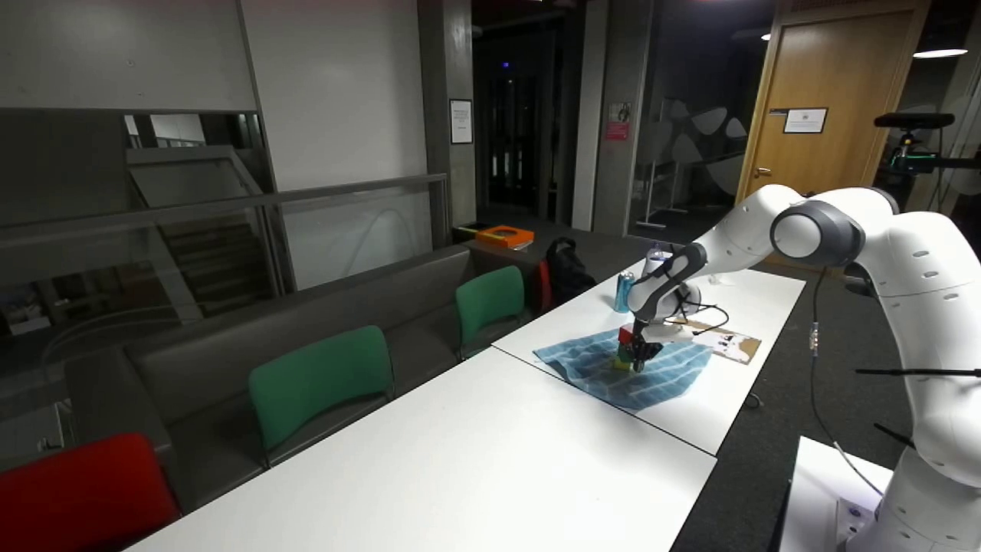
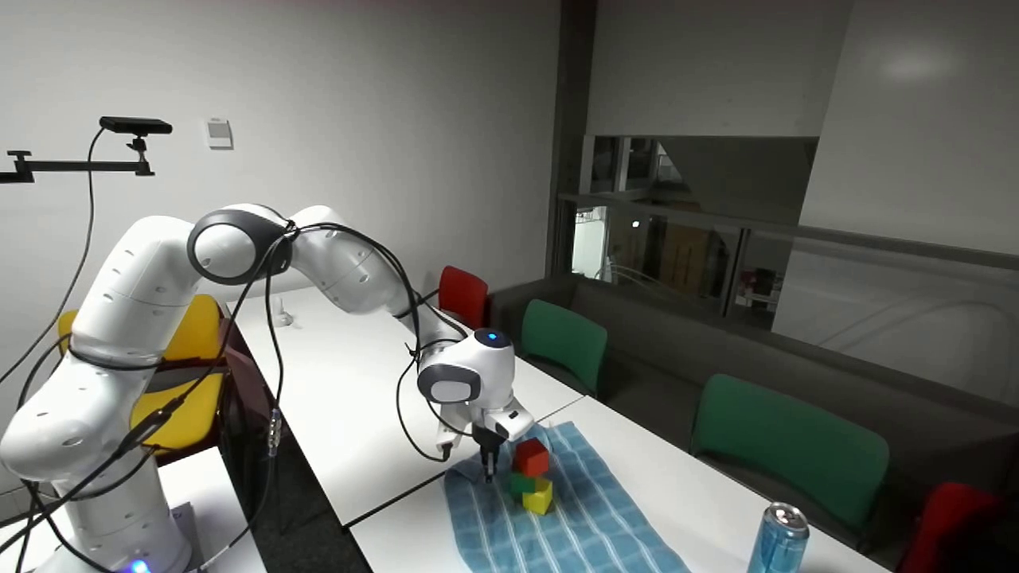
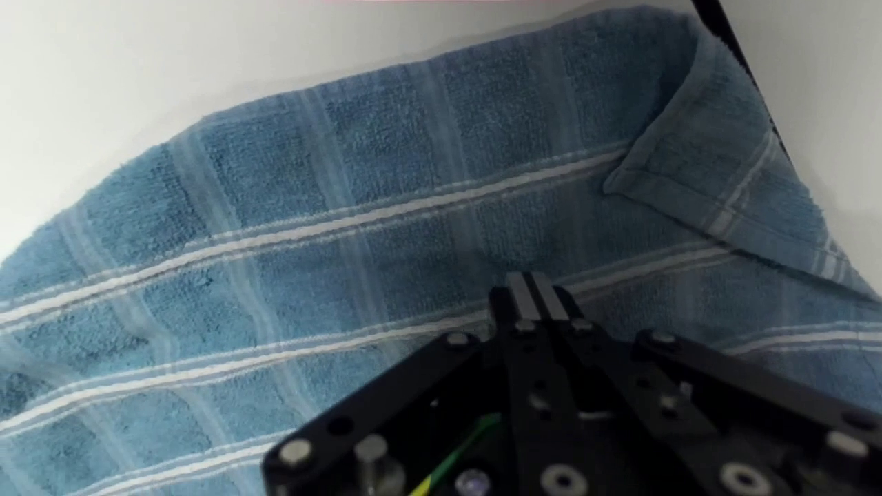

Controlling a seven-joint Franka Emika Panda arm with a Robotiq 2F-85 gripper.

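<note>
Blue towel (image 2: pixel 573 517): spread on the white table (image 2: pixel 342 382), its folded corner (image 3: pixel 737 158) at 2 o'clock in the wrist view.
Gripper (image 3: pixel 537 296): fingers closed right up, pads meeting, nothing held. Tips low over the towel – contact not clear.
Blocks: red block (image 2: pixel 531 458) on top, seemingly resting on the green block (image 2: pixel 521 485), with the yellow block (image 2: pixel 538 497) at their foot. In an exterior view they lie from 2 round to 4 o'clock off the fingertips, just beside; touching or apart, cannot tell.
Empty fingers: suggest positioning by the blocks, no grasp made. Taking any block would call for parting the fingers, then lining up – a sideways knock could tip the red one.
Wrist view: only slivers of green and yellow at 7 o'clock of the pads, no red; both exterior views give all three colours.
Board (image 1: pixel 732 345): between 2 and 3 o'clock of the gripper in an exterior view, absent elsewhere.
Can (image 2: pixel 778 543): in both exterior views, not the wrist.
</note>
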